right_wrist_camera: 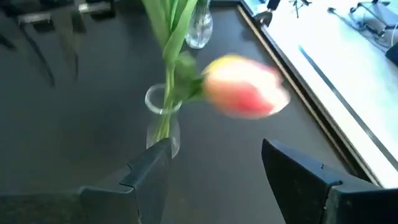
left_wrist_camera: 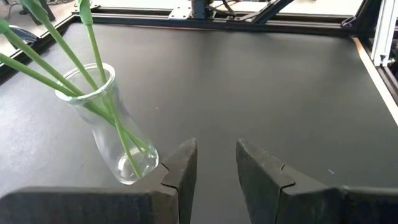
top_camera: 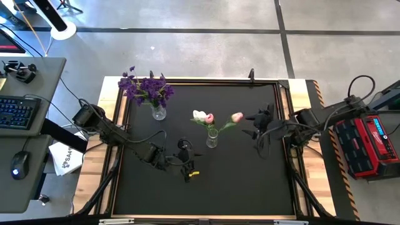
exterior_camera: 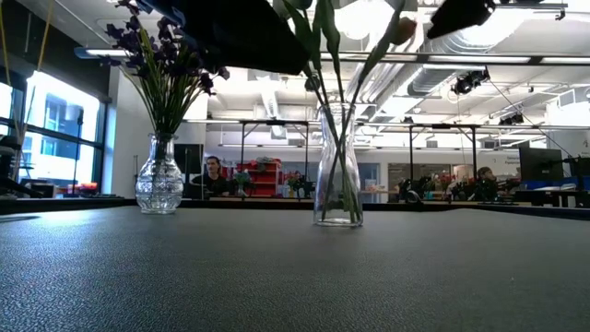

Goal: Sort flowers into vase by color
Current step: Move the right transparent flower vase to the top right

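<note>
Two vases (top_camera: 159, 112) on black mat (top_camera: 237, 181), workshop behind

Bare black mat (top_camera: 244, 181) all around, only 2 vases (top_camera: 159, 112) (top_camera: 212, 139) as obstacles.

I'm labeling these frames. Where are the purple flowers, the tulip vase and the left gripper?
purple flowers (top_camera: 147, 87): high view, middle of the bloom cluster.
tulip vase (top_camera: 212, 139): high view, its glass body.
left gripper (left_wrist_camera: 216, 163): left wrist view, gap between its open fingertips.
</note>
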Action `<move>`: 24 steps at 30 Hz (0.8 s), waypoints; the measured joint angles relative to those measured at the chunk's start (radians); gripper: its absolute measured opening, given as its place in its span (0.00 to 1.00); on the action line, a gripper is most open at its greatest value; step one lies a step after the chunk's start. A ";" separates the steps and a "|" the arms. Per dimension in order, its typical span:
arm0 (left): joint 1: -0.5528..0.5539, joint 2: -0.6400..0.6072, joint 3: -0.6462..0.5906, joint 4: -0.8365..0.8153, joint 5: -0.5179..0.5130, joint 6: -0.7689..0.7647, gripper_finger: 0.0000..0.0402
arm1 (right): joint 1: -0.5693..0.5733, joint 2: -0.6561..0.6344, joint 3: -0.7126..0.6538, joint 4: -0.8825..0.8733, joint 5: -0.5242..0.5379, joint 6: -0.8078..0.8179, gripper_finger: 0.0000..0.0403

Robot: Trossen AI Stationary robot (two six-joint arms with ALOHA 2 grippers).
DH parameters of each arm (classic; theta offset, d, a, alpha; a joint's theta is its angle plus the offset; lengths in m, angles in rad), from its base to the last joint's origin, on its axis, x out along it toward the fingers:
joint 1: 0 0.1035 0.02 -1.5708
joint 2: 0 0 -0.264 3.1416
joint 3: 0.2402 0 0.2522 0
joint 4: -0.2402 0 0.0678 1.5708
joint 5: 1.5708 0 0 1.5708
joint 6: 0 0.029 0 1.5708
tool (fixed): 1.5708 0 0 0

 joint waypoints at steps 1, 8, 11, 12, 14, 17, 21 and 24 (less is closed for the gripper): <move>0.000 0.000 0.000 -0.005 0.000 -0.001 0.25 | 0.011 0.000 -0.010 -0.007 0.001 0.015 0.59; 0.000 0.000 0.000 -0.018 -0.001 -0.019 0.25 | 0.064 0.000 -0.129 0.000 -0.001 0.150 0.59; 0.000 0.000 0.000 -0.018 -0.003 -0.019 0.25 | 0.081 0.000 -0.187 0.024 -0.002 0.203 0.59; -0.001 0.000 0.000 -0.018 -0.003 -0.019 0.25 | 0.087 0.000 -0.205 0.037 -0.003 0.215 0.59; -0.002 0.000 0.000 -0.018 -0.003 -0.020 0.25 | 0.100 0.000 -0.244 0.067 -0.012 0.234 0.59; -0.003 0.000 0.000 -0.018 -0.003 -0.020 0.25 | 0.112 0.000 -0.302 0.148 -0.056 0.231 0.59; -0.002 0.000 0.000 -0.017 -0.003 -0.013 0.25 | 0.114 0.000 -0.368 0.270 -0.121 0.194 0.59; -0.002 0.000 0.000 -0.016 -0.003 -0.019 0.25 | 0.114 0.000 -0.399 0.330 -0.142 0.183 0.59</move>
